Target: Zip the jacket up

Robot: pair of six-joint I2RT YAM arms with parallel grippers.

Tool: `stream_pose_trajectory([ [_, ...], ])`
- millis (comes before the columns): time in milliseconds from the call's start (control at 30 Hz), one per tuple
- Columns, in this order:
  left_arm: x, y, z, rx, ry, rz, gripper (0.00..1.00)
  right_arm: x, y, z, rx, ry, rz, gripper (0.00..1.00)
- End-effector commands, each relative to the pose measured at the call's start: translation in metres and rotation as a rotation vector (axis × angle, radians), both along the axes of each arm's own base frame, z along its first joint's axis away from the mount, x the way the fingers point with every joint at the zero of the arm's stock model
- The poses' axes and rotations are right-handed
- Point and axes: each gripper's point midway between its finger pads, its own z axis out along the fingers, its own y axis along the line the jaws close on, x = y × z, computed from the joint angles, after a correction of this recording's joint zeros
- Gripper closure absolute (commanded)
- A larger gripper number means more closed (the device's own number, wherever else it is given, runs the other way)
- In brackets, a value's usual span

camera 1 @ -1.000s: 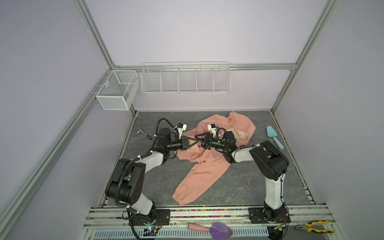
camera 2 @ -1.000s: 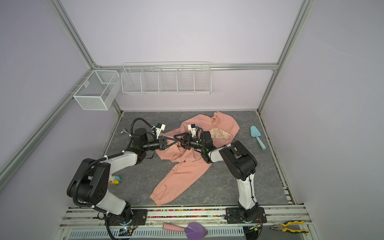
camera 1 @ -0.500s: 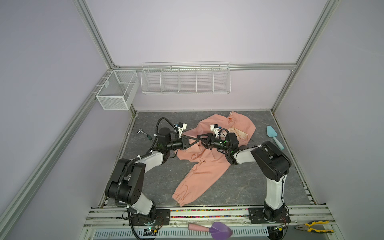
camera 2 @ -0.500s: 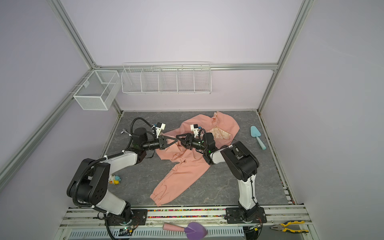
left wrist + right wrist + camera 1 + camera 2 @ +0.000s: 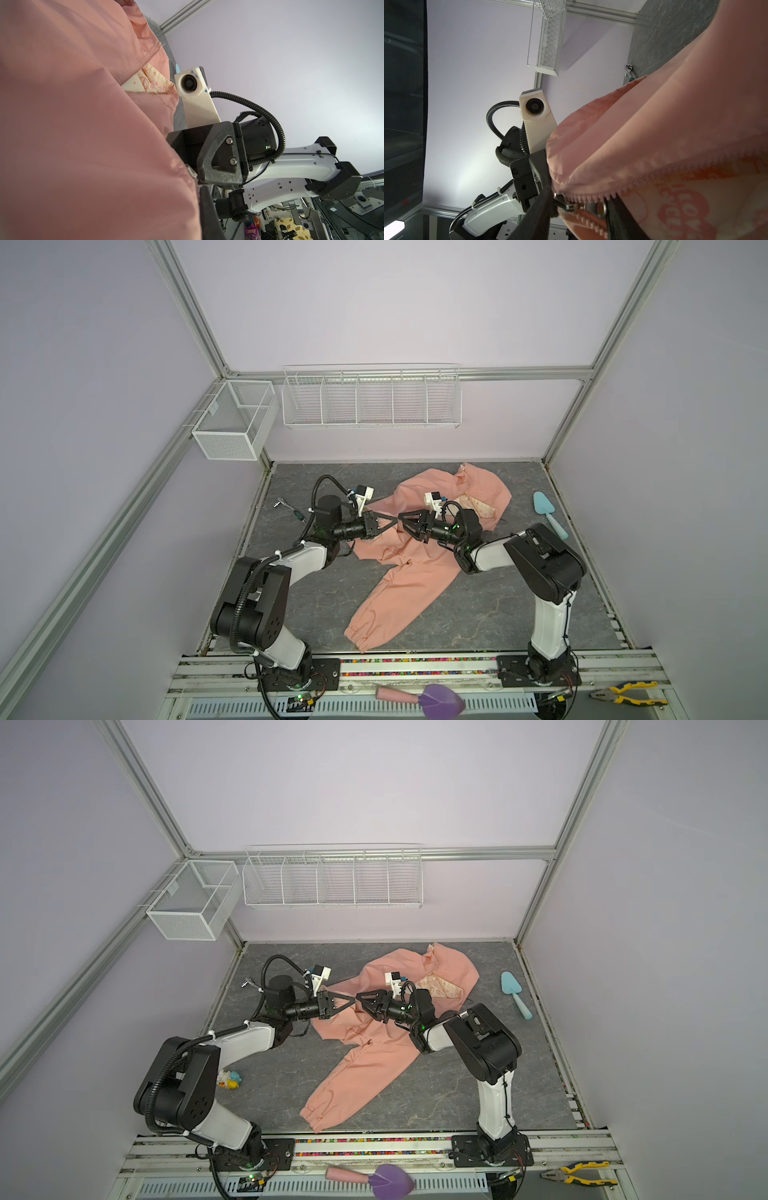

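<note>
Two grippers are meeting tip to tip over the jacket point(image 5: 415, 572), which is lying crumpled and open on the grey table point(image 5: 478, 614) directly beneath both of them, one sleeve point(image 5: 395, 605) trailing toward the near edge of the table between both arms. Our left gripper point(image 5: 389, 518) is clamping shut on the jacket's bottom hem point(image 5: 566, 158), the fabric draping over its tips. Our right gripper point(image 5: 402, 517) is facing it, its fingers point(image 5: 538, 216) standing either side of the zip slider point(image 5: 571, 204) and its pull tab point(image 5: 596, 207); we are not able to tell whether they are pinching the metal or only bracketing it. We are judging the main risk to be a slip: the tab is looking small and smooth, so a pull away from the left gripper may be leaving the slider behind. If the left gripper is holding loose cloth rather than the hem end, the fabric may be bunching ahead of the slider, and the cream lining point(image 5: 695, 207), lying right beside the teeth point(image 5: 654, 178), may be catching in it. Far beyond both fingertips, on the walls, a mesh basket point(image 5: 224, 443) and a wire rack point(image 5: 371, 406) are hanging; we are seeing nothing inside either.
</note>
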Motion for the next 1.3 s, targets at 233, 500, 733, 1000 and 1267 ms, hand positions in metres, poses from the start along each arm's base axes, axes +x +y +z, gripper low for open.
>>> stream_pose_trajectory([
  [233, 0.001, -0.002, 0.029, -0.031, -0.08, -0.018, 1.0, 0.008, 0.0, 0.017, 0.069, -0.001, -0.012, 0.38],
  [500, -0.005, -0.002, 0.034, -0.046, -0.085, -0.042, 1.0, 0.012, 0.025, 0.025, 0.104, -0.004, 0.024, 0.3],
  [733, -0.007, -0.004, 0.045, -0.094, -0.089, -0.057, 1.0, 0.01, 0.036, 0.034, 0.137, -0.017, 0.05, 0.31],
  [1000, -0.006, -0.004, 0.051, -0.109, -0.098, -0.053, 1.0, 0.002, 0.032, 0.053, 0.15, -0.065, 0.058, 0.33],
  [1267, -0.007, -0.003, 0.06, -0.122, -0.109, -0.048, 1.0, -0.006, 0.028, 0.075, 0.169, -0.116, 0.064, 0.35],
])
